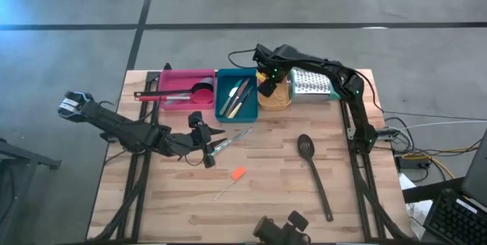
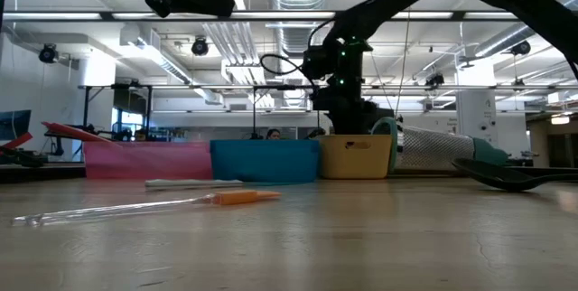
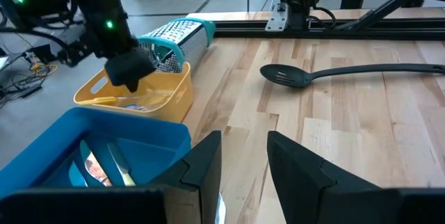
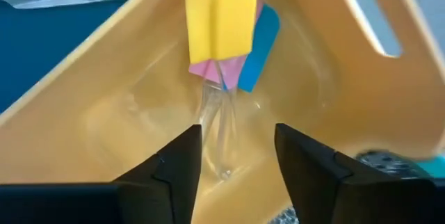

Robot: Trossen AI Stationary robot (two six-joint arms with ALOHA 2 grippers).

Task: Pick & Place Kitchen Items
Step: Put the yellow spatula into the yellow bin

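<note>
High view: three trays along the table's far edge

High view showing a pink tray [image 1: 185, 75], a teal tray [image 1: 225, 80] and an orange tray [image 1: 275, 102] standing side by side, teal in the middle. Taking the teal tray as landmark: lying inside it, several thin knives [image 1: 236, 97]; sitting in the pink tray just left of it, a red spoon [image 1: 163, 96] and a dark round piece. Hovering over the orange tray just right of it, the right gripper [image 4: 231, 156], fingers standing apart and clamping nothing. Resting inside that orange tray, seen from the right wrist, a yellow piece [image 4: 217, 17] on a clear handle, lying over a pink piece [image 4: 208, 70] and a blue piece [image 4: 258, 49]. Lying on its side just right of the orange tray, a metal grater [image 1: 311, 84].

Waiting high over the wood in front of the teal tray, the left gripper [image 1: 207, 146], fingers parted and empty. Lying loose on the table nearer the front edge than the teal tray: an orange piece [image 1: 238, 173] on a thin clear stick, and, off to the right, a black slotted turner [image 1: 313, 172].
</note>
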